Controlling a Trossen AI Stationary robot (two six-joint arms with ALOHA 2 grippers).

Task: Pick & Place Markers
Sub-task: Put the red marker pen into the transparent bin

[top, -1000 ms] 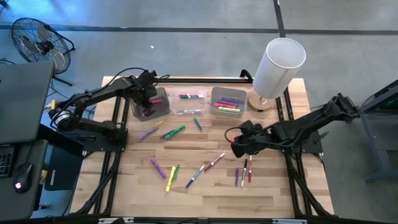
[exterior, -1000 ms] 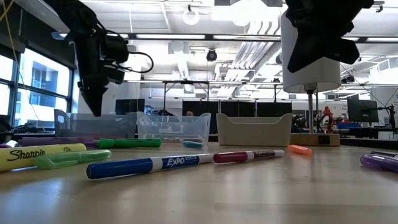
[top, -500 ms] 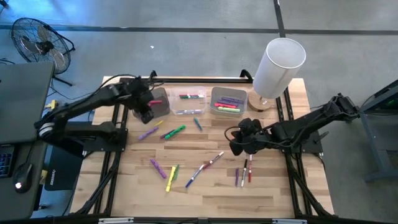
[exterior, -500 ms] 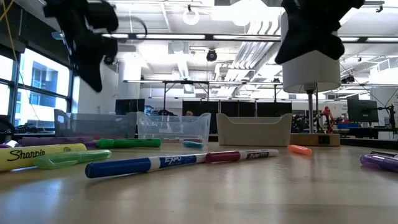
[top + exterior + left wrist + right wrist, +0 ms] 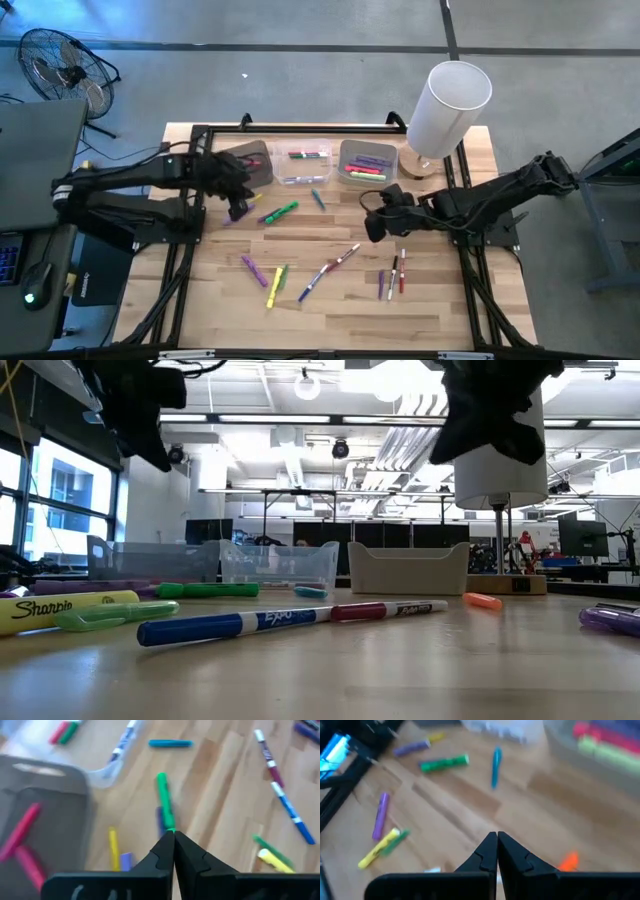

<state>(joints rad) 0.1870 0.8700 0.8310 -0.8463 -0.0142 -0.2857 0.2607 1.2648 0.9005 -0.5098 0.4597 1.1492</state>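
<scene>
The left end effector [image 5: 237,205] hangs over the table [image 5: 330,310], just in front of the grey bin [image 5: 248,165], and its fingers are clenched on nothing; the wrist view shows the tips pressed together with the end of a green marker under them. The right end effector [image 5: 372,228] is clenched and empty too, out in front of the beige bin [image 5: 367,163] and clear of the table top.

Three bins sit in a row along the table's far edge: the grey bin, then the clear bin [image 5: 303,166], then the beige bin, with a tall white lamp [image 5: 447,110] just beyond the beige one, near the far right corner.

Room to move: the front strip of the table lies bare along its near edge, and so do both front corners.

The markers [image 5: 283,211] lie scattered in front of the bins. Counting them: two purple ones, a yellow one and a green one just in front of the grey bin, a blue one in front of the clear bin, and an orange stub beside the right end effector. Further forward lie a purple, a yellow and a green one together, then two long pens, then three upright ones. More markers rest inside all three bins, too crowded to count.
</scene>
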